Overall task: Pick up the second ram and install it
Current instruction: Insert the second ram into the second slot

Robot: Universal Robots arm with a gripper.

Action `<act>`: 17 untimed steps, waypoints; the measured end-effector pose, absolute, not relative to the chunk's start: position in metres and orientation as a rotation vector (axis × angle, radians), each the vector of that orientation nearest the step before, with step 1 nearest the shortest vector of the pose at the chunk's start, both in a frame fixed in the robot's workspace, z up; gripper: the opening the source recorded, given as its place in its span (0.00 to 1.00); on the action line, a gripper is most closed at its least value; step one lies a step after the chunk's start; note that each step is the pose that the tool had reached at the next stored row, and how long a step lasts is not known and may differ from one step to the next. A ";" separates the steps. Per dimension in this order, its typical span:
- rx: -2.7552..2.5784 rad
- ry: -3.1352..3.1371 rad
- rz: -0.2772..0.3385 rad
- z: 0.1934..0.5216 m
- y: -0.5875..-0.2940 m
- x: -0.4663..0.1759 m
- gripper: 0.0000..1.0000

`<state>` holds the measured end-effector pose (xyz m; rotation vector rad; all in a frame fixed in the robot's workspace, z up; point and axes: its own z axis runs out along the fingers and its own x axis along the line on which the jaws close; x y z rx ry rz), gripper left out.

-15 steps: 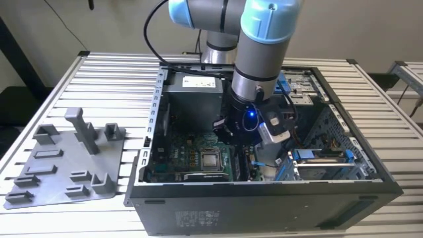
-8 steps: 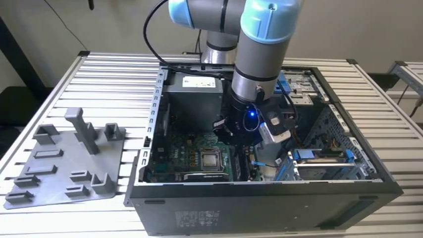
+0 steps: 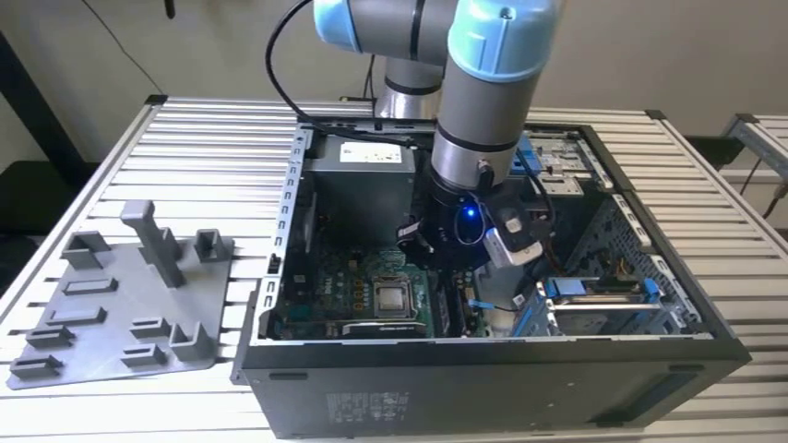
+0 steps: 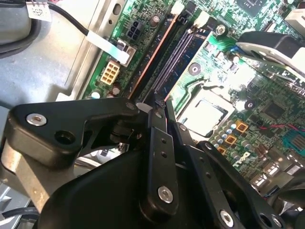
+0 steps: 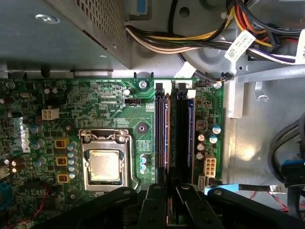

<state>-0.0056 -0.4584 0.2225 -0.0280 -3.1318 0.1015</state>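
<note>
The second ram (image 5: 173, 138) appears edge-on as a thin dark strip standing along a memory slot on the green motherboard (image 5: 95, 105). My gripper (image 5: 171, 188) is shut on its near end, one black finger on each side. In the second wrist view the gripper (image 4: 162, 102) pinches the same strip, the second ram (image 4: 177, 62). A stick with a copper-coloured edge (image 5: 165, 138) sits in the slot beside it. I cannot tell whether the held stick is fully seated. In the exterior view the gripper (image 3: 446, 266) is low inside the open computer case (image 3: 493, 388).
The processor socket (image 5: 105, 164) lies beside the memory slots. Bundled cables (image 5: 200, 43) run past the far end of the slots. A grey fixture tray (image 3: 111, 305) with upright posts lies on the slatted table at the exterior view's left of the case.
</note>
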 end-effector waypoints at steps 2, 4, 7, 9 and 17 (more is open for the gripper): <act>-0.021 -3.132 0.098 0.222 -0.458 -0.006 0.14; -0.016 -3.132 0.097 0.222 -0.458 -0.005 0.14; -0.011 -3.132 0.097 0.222 -0.458 -0.005 0.14; -0.010 -3.132 0.097 0.220 -0.458 -0.005 0.14; -0.008 -3.132 0.096 0.218 -0.458 -0.006 0.14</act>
